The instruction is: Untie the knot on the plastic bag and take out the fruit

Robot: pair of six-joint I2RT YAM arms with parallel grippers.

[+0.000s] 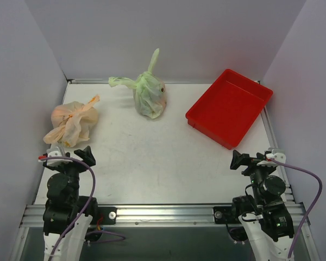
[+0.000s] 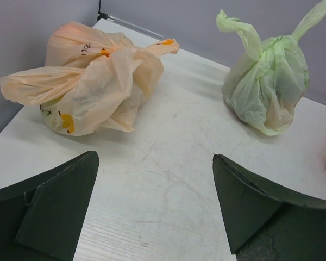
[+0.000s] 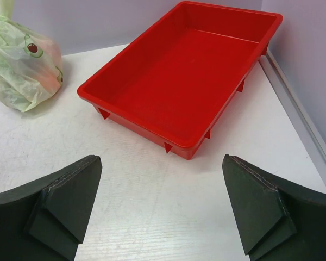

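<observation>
The pale orange plastic bag [image 1: 71, 124] lies at the table's left side, tied shut; it also shows in the left wrist view [image 2: 92, 87]. Its knot [image 1: 88, 104] is the gathered middle on top, between two loose ends, seen in the left wrist view [image 2: 152, 50] too. The fruit is hidden inside. My left gripper [image 1: 70, 155] is open and empty, just in front of the bag, fingers apart [image 2: 155, 163]. My right gripper [image 1: 254, 159] is open and empty near the front right, facing the tray [image 3: 160, 163].
A translucent green bag [image 1: 149, 95] with an upright tail stands at the back centre, also in the left wrist view [image 2: 269, 84] and right wrist view [image 3: 24, 62]. A red tray [image 1: 228, 106] sits empty at the back right [image 3: 185, 70]. Walls enclose the table.
</observation>
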